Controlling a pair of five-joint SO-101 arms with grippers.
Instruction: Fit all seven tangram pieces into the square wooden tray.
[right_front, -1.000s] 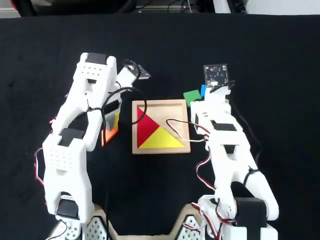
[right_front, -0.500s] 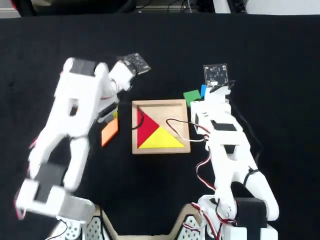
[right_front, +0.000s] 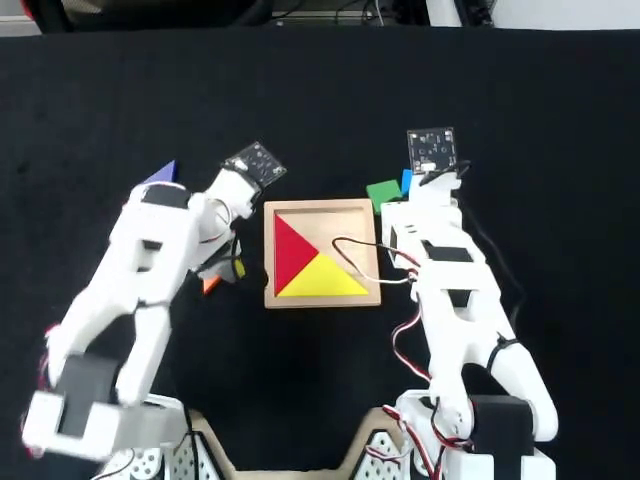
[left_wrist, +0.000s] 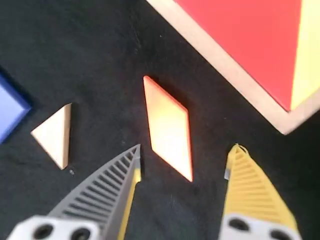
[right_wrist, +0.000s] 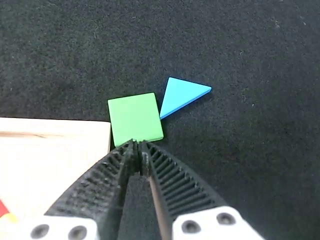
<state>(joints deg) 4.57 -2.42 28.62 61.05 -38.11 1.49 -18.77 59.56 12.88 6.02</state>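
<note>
Left gripper (left_wrist: 186, 150), spread wide, has swung over the orange parallelogram (left_wrist: 169, 134) beside the tray (left_wrist: 220, 57).

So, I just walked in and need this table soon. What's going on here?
Tangram packing, partway through. The wooden tray holds a red triangle and a yellow triangle so far. The left pincer is open and poised over the orange parallelogram, which lies beside the tray. The right pincer is shut on nothing, above the green square and light blue triangle just off the tray's corner.
</note>
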